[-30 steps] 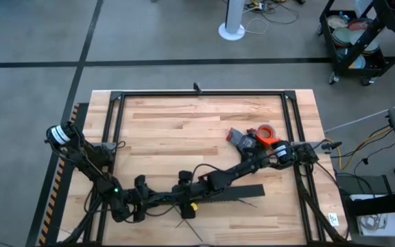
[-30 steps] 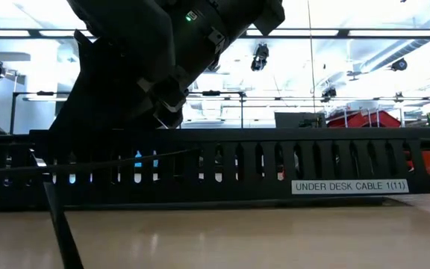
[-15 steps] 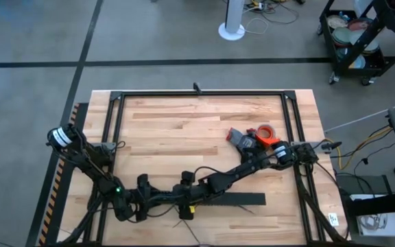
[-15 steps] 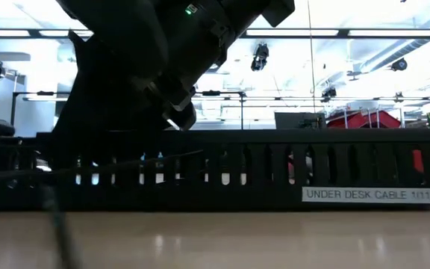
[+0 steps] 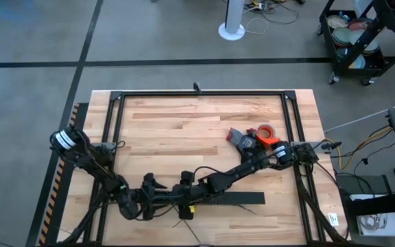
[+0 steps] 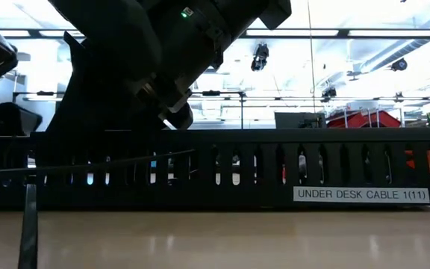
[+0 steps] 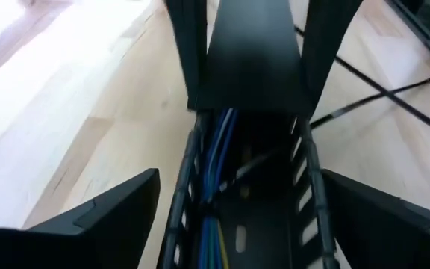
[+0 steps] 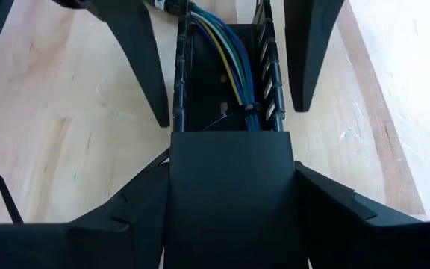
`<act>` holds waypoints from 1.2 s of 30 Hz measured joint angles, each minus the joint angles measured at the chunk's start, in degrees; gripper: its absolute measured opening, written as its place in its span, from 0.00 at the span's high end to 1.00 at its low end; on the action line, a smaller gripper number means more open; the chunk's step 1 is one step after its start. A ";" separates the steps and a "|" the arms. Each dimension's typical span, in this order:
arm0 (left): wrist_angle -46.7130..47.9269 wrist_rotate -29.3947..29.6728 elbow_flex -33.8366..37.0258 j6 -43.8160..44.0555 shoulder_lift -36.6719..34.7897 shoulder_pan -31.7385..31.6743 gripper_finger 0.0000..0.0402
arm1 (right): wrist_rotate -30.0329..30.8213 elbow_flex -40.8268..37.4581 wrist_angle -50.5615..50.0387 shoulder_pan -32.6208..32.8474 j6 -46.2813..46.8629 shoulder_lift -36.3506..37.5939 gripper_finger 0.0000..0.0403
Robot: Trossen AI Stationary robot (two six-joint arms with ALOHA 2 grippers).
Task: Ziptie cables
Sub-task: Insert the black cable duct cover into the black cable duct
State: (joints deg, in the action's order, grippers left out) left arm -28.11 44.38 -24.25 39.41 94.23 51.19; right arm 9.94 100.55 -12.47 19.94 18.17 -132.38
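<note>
Both pincers spread astride the black duct (image 8: 226, 202); blue, yellow cables (image 8: 226, 56) lie inside.

A robotics lab or industrial workshop: a butcher-block wooden tabletop (image 5: 184, 123) edged by a black metal frame (image 5: 197, 94) stands on a bare grey concrete floor (image 5: 33, 41) marked with dark tape lines (image 5: 81, 63). Beyond the tabletop's far edge stand a white pedestal base (image 5: 232, 29) and a black wheeled cart (image 5: 355, 41) loaded with equipment, and loose leads trail off the right edge. From tabletop height, long rows of fluorescent ceiling lights (image 6: 349, 33) and red storage bins (image 6: 364, 118) show across a large open room.
</note>
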 joint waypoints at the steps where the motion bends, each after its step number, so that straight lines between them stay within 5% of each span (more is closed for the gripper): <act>1: -0.90 -0.06 0.00 -0.64 0.26 -0.29 0.14 | 0.06 0.00 0.00 0.00 0.00 -0.02 0.46; 17: -5.48 -0.17 -0.42 -0.51 3.79 -2.13 0.32 | 0.22 -0.11 0.00 0.13 -2.14 -0.07 0.45; 30: -4.86 -1.66 -1.59 -5.45 3.76 -3.05 0.18 | 0.16 -0.20 0.21 0.11 -1.70 -0.11 0.45; 36: -2.28 -1.82 -2.99 -6.19 3.97 -3.54 0.24 | 0.04 -0.22 0.04 0.15 -1.66 -0.11 0.46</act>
State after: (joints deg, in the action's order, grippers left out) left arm -30.39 42.56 -27.24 33.22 98.19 47.65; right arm 9.98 100.33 -12.43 20.10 16.51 -132.49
